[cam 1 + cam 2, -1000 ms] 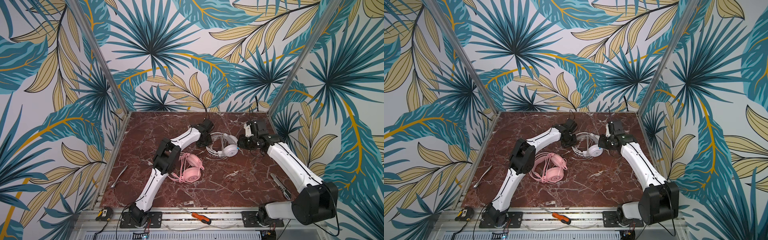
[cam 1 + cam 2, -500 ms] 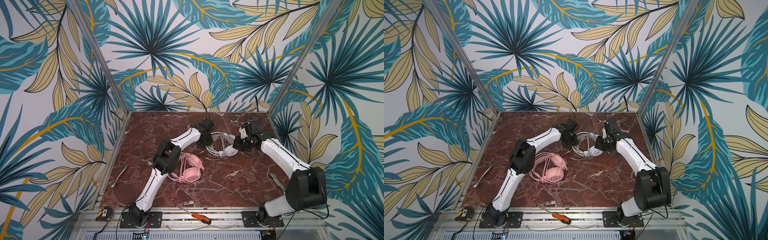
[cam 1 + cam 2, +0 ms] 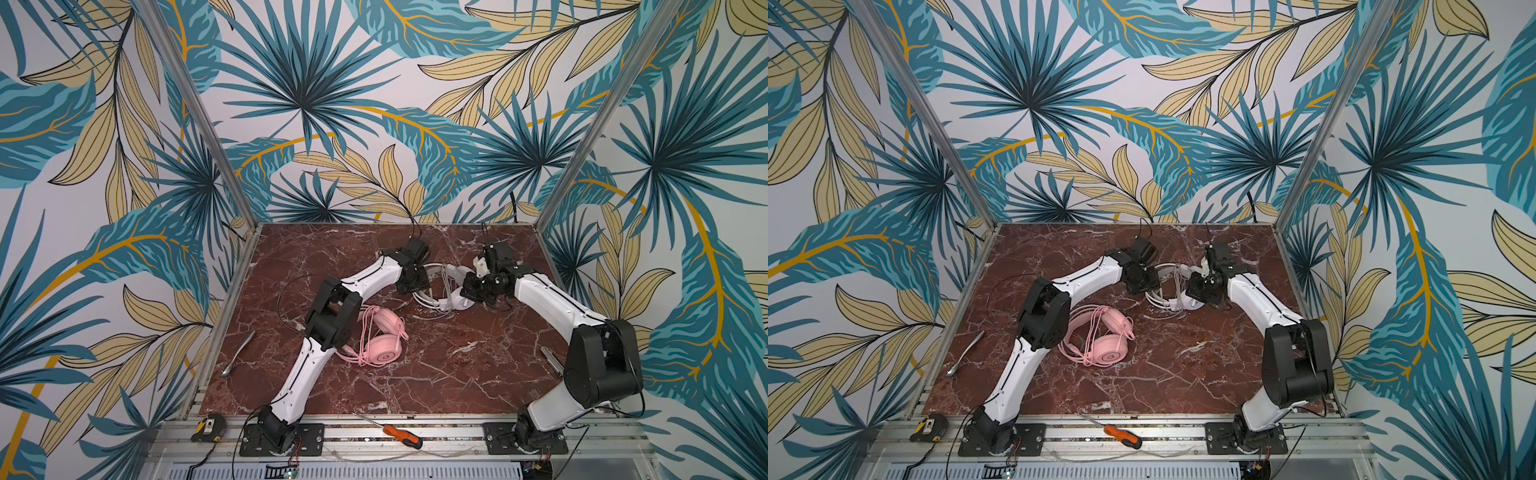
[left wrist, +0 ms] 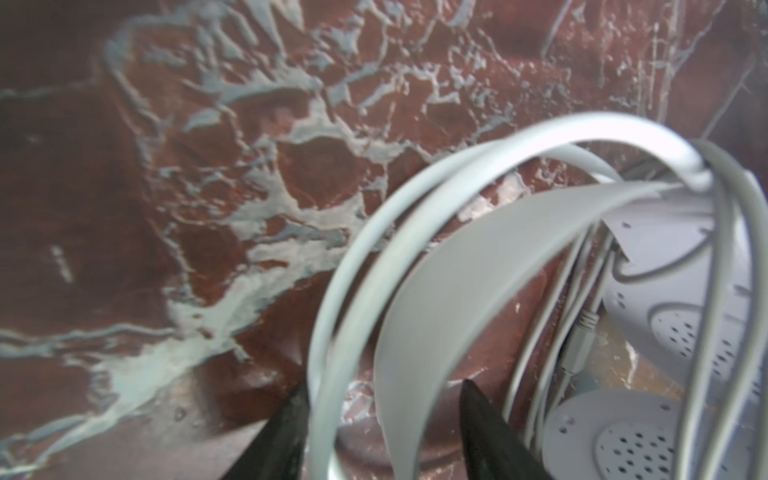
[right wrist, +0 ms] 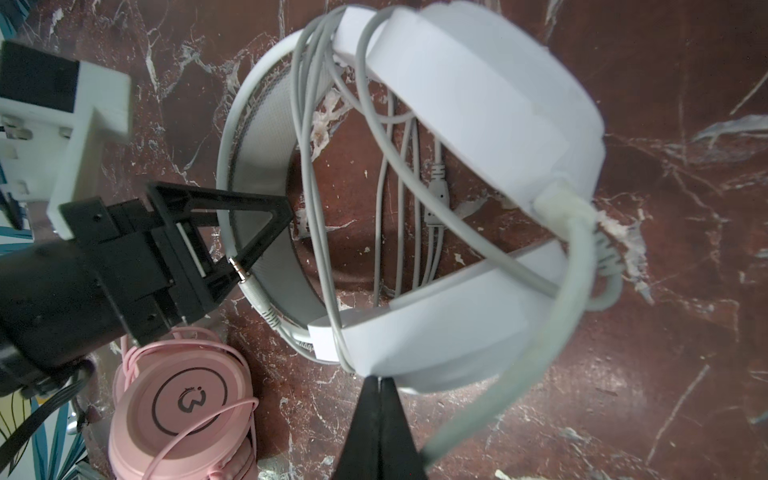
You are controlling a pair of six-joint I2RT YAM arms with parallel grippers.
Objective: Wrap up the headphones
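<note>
The white headphones (image 3: 446, 286) (image 3: 1173, 286) lie at the back middle of the marble table, their cable looped round the headband and earcups (image 5: 478, 104). My left gripper (image 4: 384, 395) (image 3: 415, 282) is open; its fingers straddle the white headband (image 4: 478, 257) and a cable loop without pinching them. One black finger (image 5: 232, 197) of it shows in the right wrist view. My right gripper (image 5: 378, 380) (image 3: 471, 291) is shut, its tips against the rim of the near white earcup (image 5: 436, 345). The pink headphones (image 3: 382, 345) (image 3: 1106, 345) (image 5: 183, 399), cable coiled over them, lie beside the left arm.
A spoon (image 3: 239, 353) lies near the left edge. On the front rail rest an orange-handled screwdriver (image 3: 401, 434) and a tape measure (image 3: 208, 428). A metal tool (image 3: 550, 361) lies by the right arm. Patterned walls close three sides.
My left gripper's jaws have spread apart round the white headband. The right arm has swung in toward the white earcup, its gripper staying shut.
</note>
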